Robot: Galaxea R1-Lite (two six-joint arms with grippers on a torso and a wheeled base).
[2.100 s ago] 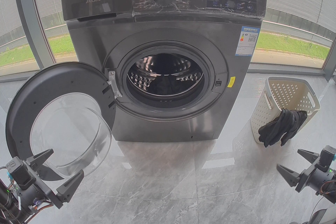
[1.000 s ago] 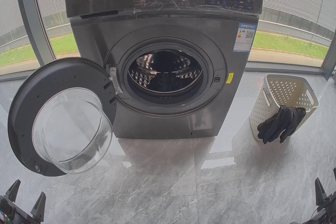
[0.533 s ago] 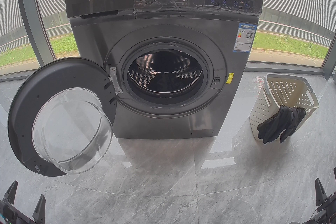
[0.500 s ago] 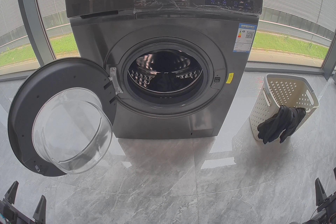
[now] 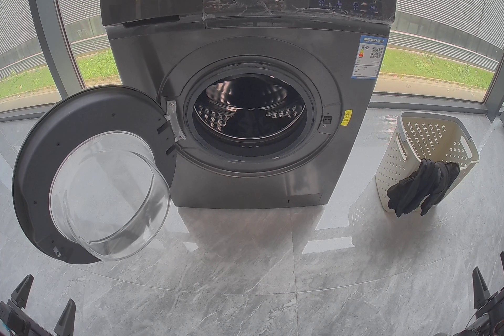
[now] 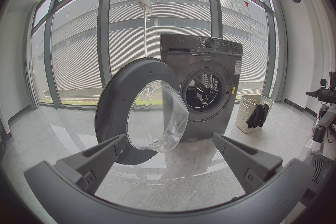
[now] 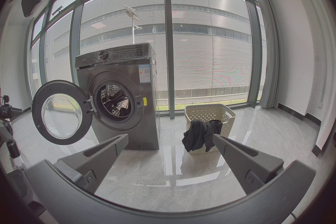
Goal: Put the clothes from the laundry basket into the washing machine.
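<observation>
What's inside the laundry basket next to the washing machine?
A black garment hangs over the near rim of the laundry basket, draped mostly outside. The far inner wall looks bare. The bottom is hidden by the rim and the garment.

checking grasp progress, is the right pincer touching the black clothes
Apart. Head view: bare floor separates right pincer from black fabric clothes draped over the white plastic basket.

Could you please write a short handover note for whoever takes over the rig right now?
Left gripper: open, empty, low near the open door.
Right gripper: open, empty, low, short of the laundry basket.
Dark clothes hang over the laundry basket rim; it stands on the floor right of the washing machine.
Done: door open. Left: grasp the clothes, load them into the drum.
</observation>
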